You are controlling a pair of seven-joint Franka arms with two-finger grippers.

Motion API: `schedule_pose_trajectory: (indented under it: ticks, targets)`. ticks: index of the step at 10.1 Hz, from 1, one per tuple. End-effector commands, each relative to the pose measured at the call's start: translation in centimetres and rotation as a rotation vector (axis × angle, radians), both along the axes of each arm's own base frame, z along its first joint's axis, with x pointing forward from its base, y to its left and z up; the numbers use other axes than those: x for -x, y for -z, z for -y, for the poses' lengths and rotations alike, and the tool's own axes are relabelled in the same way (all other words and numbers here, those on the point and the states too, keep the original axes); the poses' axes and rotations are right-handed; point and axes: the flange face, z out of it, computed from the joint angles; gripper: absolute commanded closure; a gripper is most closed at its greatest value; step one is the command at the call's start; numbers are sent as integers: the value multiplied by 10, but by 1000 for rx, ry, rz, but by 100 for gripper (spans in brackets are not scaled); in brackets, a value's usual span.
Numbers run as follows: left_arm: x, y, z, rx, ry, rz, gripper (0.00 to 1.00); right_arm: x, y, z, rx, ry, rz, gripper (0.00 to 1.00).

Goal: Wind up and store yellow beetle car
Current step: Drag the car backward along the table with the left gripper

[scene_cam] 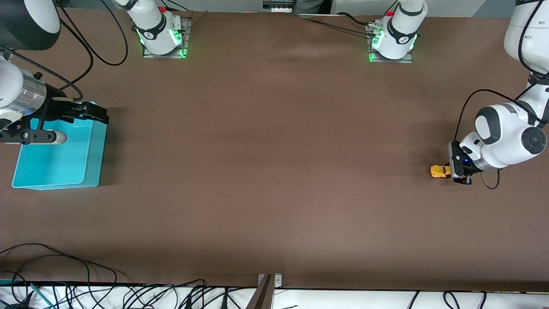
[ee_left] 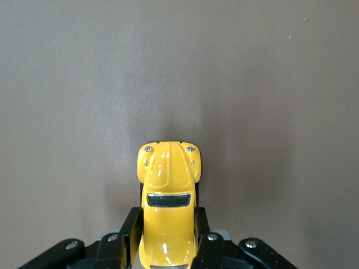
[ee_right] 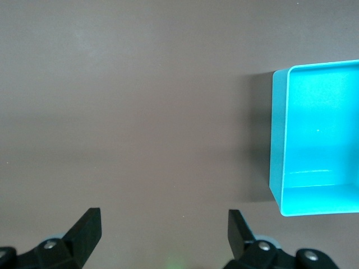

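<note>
At the left arm's end of the table, about 3 o'clock in my front view, the left gripper [scene_cam: 455, 171] is clamped on the yellow beetle car [scene_cam: 440, 171], low against the table [scene_cam: 274, 171]. Winding looks underway; storing isn't done. Around 9 o'clock the teal bin [scene_cam: 92, 163] is empty; the right gripper [scene_cam: 92, 112] waits over it, jaws wide, holding nothing.

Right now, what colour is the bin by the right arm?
Turquoise bin, inside and out; right wrist view shows it best.

Yellow beetle car [ee_left: 167, 213] upright on table, rear clamped in left pincer [ee_left: 167, 246].
</note>
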Motion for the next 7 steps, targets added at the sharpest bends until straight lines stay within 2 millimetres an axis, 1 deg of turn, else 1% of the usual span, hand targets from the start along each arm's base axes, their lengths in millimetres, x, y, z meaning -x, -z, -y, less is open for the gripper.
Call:
schedule_pose_trajectory:
  ticks: [1, 2, 3, 4, 5, 6, 7]
  targets:
    - [-1, 30, -15, 1, 15, -13, 79, 0, -3, 1, -23, -9, -6, 0]
    - [-1, 30, -15, 1, 14, -13, 79, 0, -3, 1, -23, -9, -6, 0]
    - [0, 30, -19, 1, 8, -13, 77, 1, -3, 0, -23, -10, -6, 0]
    - [0, 29, -20, 1, 7, -12, 61, 1, -3, 0, -23, -10, -6, 0]
    - [-1, 25, -21, -1, 31, -4, 4, 1, -3, 0, -23, -10, -6, 0]
    - [-6, 15, -19, -1, 71, 12, 0, 1, -3, 0, -23, -10, -6, 0]
    - [-11, 1, -18, -4, 78, 22, 0, 1, -3, 0, -23, -10, -6, 0]
